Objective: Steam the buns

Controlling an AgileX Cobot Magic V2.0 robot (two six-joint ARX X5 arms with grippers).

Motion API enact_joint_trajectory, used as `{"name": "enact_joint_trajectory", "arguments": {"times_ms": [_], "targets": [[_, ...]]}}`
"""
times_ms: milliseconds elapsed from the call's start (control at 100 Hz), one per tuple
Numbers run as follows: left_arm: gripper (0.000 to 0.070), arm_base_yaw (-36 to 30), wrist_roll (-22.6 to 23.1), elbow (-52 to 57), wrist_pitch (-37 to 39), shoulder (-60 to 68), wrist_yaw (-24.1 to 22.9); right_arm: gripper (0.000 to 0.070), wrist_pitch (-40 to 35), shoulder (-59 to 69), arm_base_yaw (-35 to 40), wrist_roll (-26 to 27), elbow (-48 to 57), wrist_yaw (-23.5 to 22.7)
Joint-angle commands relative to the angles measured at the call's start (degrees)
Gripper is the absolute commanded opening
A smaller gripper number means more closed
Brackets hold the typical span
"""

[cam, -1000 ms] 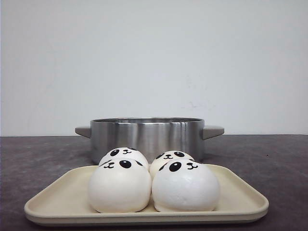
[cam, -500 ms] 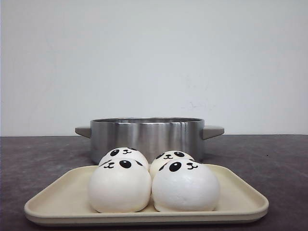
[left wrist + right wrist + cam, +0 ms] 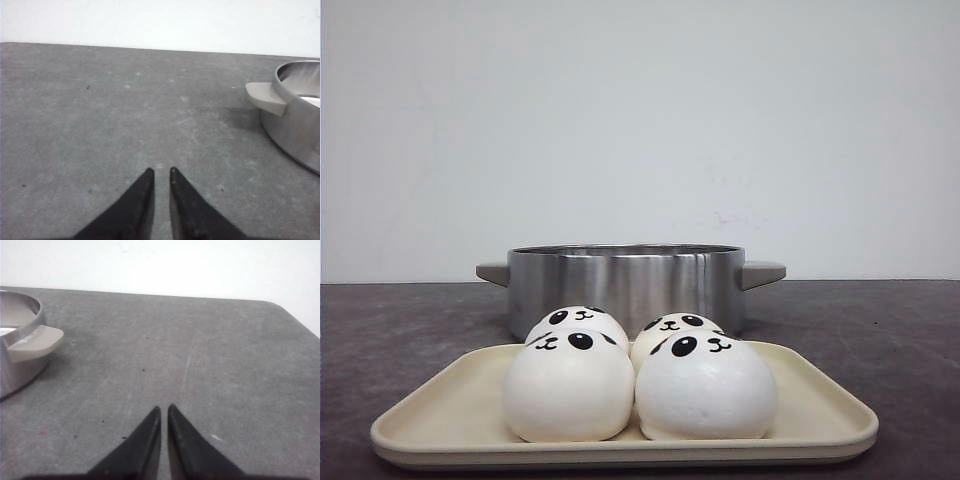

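Left gripper (image 3: 161,172) nearly closed, empty, over bare counter (image 3: 100,115); pot (image 3: 300,115) ahead, off to its right. Right gripper (image 3: 164,410) likewise pinched and empty, pot handle (image 3: 32,342) ahead to its left. Buns (image 3: 638,380) on tray (image 3: 440,420), between both grippers, before the pot. Best opened wide, lowered astride one front bun, squeezed gently.

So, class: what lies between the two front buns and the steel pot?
In the front view, two more buns sit between the front buns and pot.
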Motion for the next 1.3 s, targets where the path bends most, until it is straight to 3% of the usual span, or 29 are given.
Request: {"name": "enact_joint_trajectory", "arguments": {"times_ms": [0, 80, 170, 320, 450, 550, 640, 740, 810, 960, 1130, 1290], "targets": [[0.0016, 0.2, -0.3, -1.0, -0.2, -0.1, 0.0, 0.0017, 0.0, 0.1, 0.2, 0.2, -0.1, 0.1], [0.0016, 0.2, 0.0, -1.0, -0.2, -0.1, 0.0, 0.0017, 0.5, 0.1, 0.2, 0.3, -0.1, 0.1], [0.0016, 0.4, 5.3, -1.0, 0.2, -0.1, -2.3, 0.0017, 2.6, 0.1, 0.2, 2.4, -0.1, 0.0], [0.0016, 0.5, -0.1, -1.0, 2.8, -0.1, -1.1, 0.0017, 8.2, 0.1, 0.2, 8.9, -0.1, -4.8], [0.0016, 0.5, -1.1, -1.0, 2.8, -0.1, -0.8, 0.0017, 13.9, 0.1, 0.2, 12.9, -0.1, -10.5], [0.0016, 0.5, -5.5, -1.0, 2.8, -0.1, -0.2, 0.0008, 18.6, 0.1, 0.2, 16.1, -0.1, -12.4], [0.0016, 0.5, -12.5, -0.7, 2.8, -0.1, -0.2, 0.0008, 19.9, 0.1, 0.2, 19.7, 0.2, -12.4], [0.0012, 0.5, -25.1, 1.3, 2.6, -0.1, 4.4, 0.0007, 16.0, 0.1, 0.2, 20.2, 2.6, -13.7], [0.0013, 0.5, -28.4, 3.5, 2.8, -0.1, 9.3, 0.0007, 9.2, 0.1, 0.2, 20.2, 6.3, -13.9], [0.0013, 0.4, -22.6, 11.4, -0.1, 2.1, 18.4, 0.0007, -5.7, 3.5, 0.2, 16.9, 17.2, -13.2], [0.0013, 0.4, -15.8, 26.3, -9.6, 9.9, 19.9, 0.0007, -14.2, 13.3, 0.2, 7.5, 31.2, -13.2], [0.0013, 0.4, -11.9, 39.3, -11.5, 20.7, 23.5, 0.0007, -19.8, 24.2, 0.2, 2.7, 45.1, -13.3]]}}
